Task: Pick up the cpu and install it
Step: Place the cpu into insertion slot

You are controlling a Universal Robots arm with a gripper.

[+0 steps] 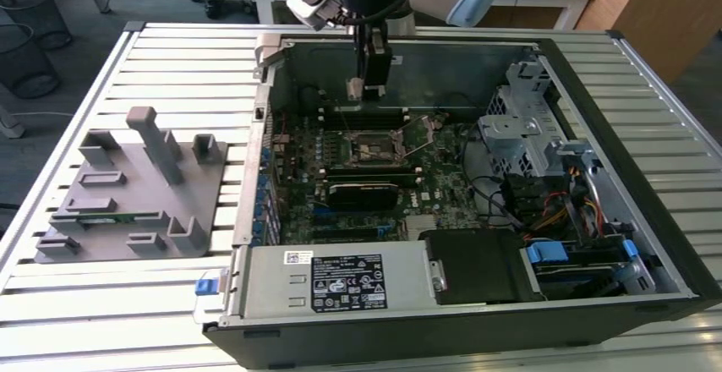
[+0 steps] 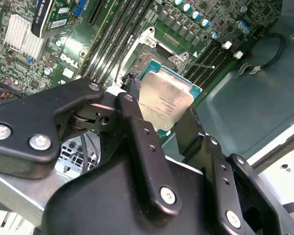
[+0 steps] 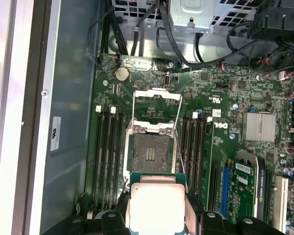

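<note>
- My gripper (image 2: 162, 117) is clamped on the cpu (image 2: 165, 98), with a finger on each of two opposite edges. The silver lid shows in both wrist views.
- The pick-up is done. I hold the cpu in the air inside the case (image 1: 474, 342), above the board (image 3: 220, 98).
- The cpu hangs near the socket (image 3: 151, 154) but is not in it.
- The socket lies open and bare, with its frame (image 3: 157, 93) swung up. So, as I judge it, the install is not yet done: the cpu is unseated and the frame is unlatched.
- There is faint print on the cpu's lid, too small for me to make out.
- The board carries white lettering beside the memory slots (image 3: 108, 156).
- A white sticker (image 3: 55, 133) with dark print sits on the case wall.
- In the exterior view, a large printed label (image 1: 347, 281) covers the power supply (image 1: 282, 292) at the case front.
- Farthest off, a grey holder (image 1: 130, 194) stands on the slatted tabletop (image 1: 113, 313), at the exterior view's left of the case.
</note>
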